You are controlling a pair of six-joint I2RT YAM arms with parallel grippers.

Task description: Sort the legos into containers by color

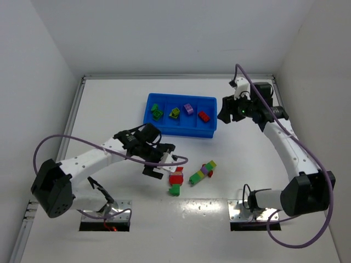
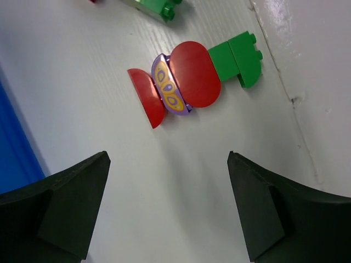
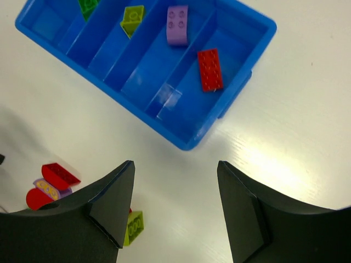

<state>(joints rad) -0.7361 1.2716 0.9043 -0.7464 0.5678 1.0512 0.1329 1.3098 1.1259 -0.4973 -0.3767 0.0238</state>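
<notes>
The blue tray [image 1: 208, 133] holds one lego in each of its compartments: green [image 1: 157, 112], yellow-green [image 1: 175, 113], purple [image 1: 188, 109] and red [image 1: 204, 116]. On the table in front lie two loose stacks: a red, purple and green stack [image 1: 175, 179] and a multicolour stack [image 1: 202, 172]. My left gripper [image 1: 163, 160] is open just left of the red-purple-green stack [image 2: 186, 82], with nothing between its fingers [image 2: 71, 203]. My right gripper [image 1: 225, 113] hovers open and empty beside the tray's right end [image 3: 258, 33]. The red lego [image 3: 210, 69] and the purple one [image 3: 177, 24] show below it.
White walls close in the table on the left, back and right. Both arm bases sit at the near edge. A purple cable runs along each arm. A yellow-green brick [image 3: 133, 227] of the multicolour stack shows by my right gripper's left finger.
</notes>
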